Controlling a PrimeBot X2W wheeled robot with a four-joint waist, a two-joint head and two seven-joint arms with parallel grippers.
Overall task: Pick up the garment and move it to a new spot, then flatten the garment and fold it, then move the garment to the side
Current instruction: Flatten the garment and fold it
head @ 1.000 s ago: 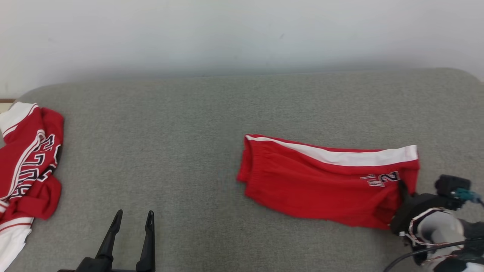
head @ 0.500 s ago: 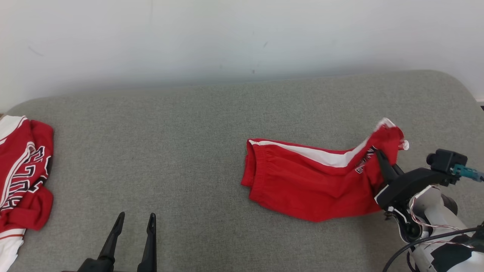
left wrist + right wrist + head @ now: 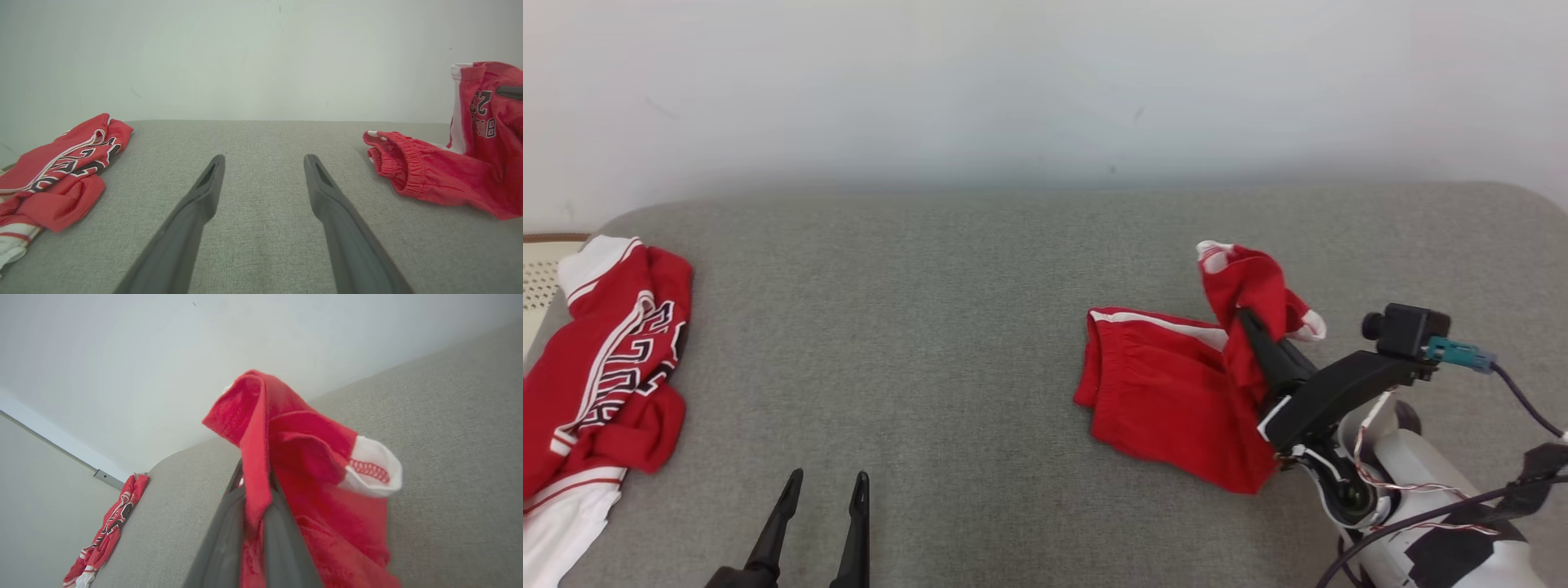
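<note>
right hand point(image 3: 1245, 320) is gripping one end of the red shorts point(image 3: 1160, 400), holding it raised above the rest lying on the grey cushion point(image 3: 931, 327) | left hand point(image 3: 828, 477) is resting open, apart | stage: apparently folding; moving aside is awaiting

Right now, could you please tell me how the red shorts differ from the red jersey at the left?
The shorts are held in the right gripper, one end lifted; the jersey lies untouched, crumpled at the left edge. The jersey shows large lettering; the shorts carry a white stripe and small print. Both are red with white trim, on the grey cushion.
</note>
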